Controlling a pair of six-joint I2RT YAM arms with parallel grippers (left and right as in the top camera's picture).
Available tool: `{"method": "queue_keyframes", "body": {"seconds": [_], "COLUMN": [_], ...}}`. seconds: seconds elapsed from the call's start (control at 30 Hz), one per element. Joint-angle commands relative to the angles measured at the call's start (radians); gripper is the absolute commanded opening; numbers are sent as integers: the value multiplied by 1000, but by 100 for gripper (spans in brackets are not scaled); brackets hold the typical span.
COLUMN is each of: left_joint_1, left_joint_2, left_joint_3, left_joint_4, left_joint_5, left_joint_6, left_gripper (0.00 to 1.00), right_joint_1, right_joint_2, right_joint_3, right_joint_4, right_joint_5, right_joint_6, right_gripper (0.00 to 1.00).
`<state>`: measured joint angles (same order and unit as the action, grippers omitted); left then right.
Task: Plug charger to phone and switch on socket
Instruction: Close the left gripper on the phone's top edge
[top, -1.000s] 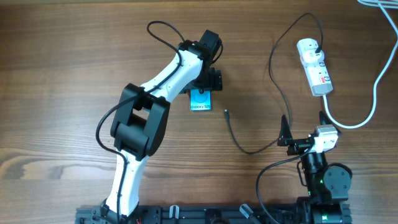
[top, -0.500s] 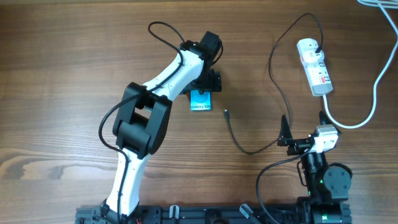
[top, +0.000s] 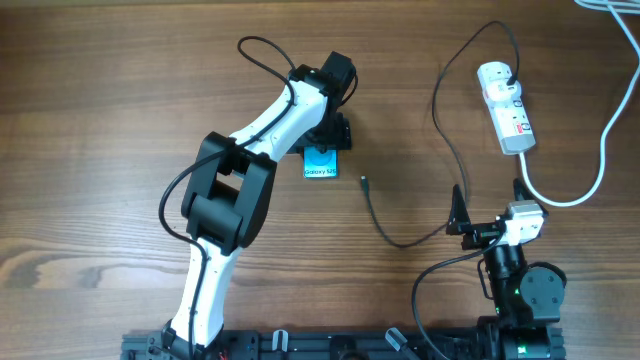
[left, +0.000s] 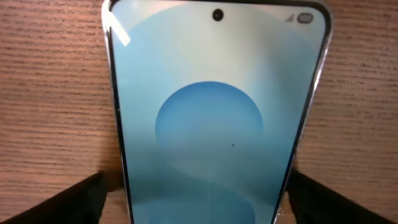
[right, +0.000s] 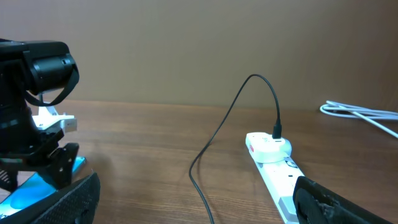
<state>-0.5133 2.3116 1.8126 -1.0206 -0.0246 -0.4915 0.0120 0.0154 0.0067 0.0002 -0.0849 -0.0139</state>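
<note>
Wooden table (top: 100, 100); white power strip (top: 508, 108) far right, its length running near-to-far; black charger cable (top: 440, 120) loops from it, plug tip (top: 363, 182) loose right of the phone (top: 321, 164); phone lies near-to-far, camera hole away from the wrist, between left gripper's (top: 327, 143) parted fingers; right gripper (right: 202, 202) spread, empty.

The wooden table (top: 100, 120) carries the phone (top: 321, 166), the charger (top: 385, 225) and the socket (top: 505, 120).

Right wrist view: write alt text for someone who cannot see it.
A white socket lies on a wooden table at right, the black charger plugged into its far end and arching down to the table. At left, the left tool stands over the lit cyan phone.
</note>
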Motion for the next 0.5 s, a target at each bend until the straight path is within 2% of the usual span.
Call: {"method": "queue_keyframes", "body": {"seconds": [0.0,0.1,0.2,0.23,0.47], "left_joint_1": [6,6,6,6,6], "left_joint_2": [59,59,60,60,56], "left_joint_3": [-14,-14,-14,-14,-13], "left_joint_4": [2,3,3,3,-5], "left_joint_5": [13,16,16,16,16], "left_joint_6": [-2,17,16,16,16], "left_gripper": [100,100,78,75,75], "right_joint_1": [5,5,5,5,5], "right_joint_2": [-4,-4,-4,-4,-4], "right_joint_3": [-2,-2,-2,-2,-2], "right_joint_4": [2,2,2,2,2], "right_joint_5": [10,10,10,10,10], "right_joint_6": [-10,-10,-10,-10,-10], "right_gripper": [100,100,100,100,100]}}
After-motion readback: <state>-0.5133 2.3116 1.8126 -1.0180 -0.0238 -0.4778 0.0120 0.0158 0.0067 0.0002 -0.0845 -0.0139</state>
